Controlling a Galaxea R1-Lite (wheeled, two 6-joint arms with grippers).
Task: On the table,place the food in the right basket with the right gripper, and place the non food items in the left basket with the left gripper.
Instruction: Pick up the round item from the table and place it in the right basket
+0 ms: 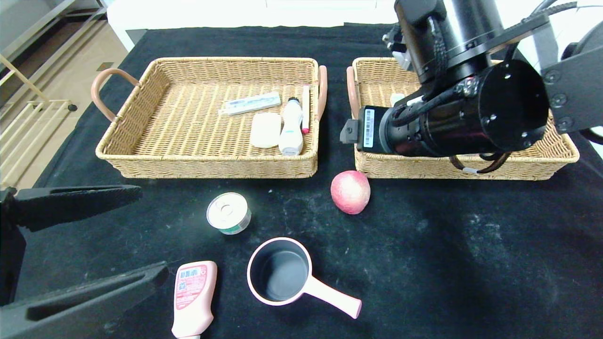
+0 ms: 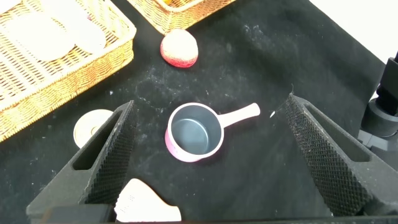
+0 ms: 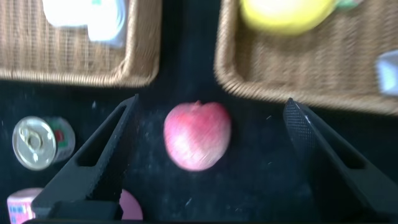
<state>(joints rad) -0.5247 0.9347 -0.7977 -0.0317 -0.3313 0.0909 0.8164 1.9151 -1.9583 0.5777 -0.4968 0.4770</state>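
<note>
From the head view, your right arm hangs over the right basket (image 1: 560,155); the peach (image 1: 350,191) lies on the table just before it. Your left gripper (image 2: 205,140) spreads wide to the left of the pink saucepan (image 2: 196,132). Your right gripper (image 3: 205,155) gapes toward the peach (image 3: 197,135), not touching.

both pincers (image 2: 205,155) (image 3: 205,155) spread wide.

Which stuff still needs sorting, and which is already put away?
Still to sort: peach, can, pink pot, pink bottle.

Already in baskets: white box, soap, white tube, pen, yellow fruit.
</note>
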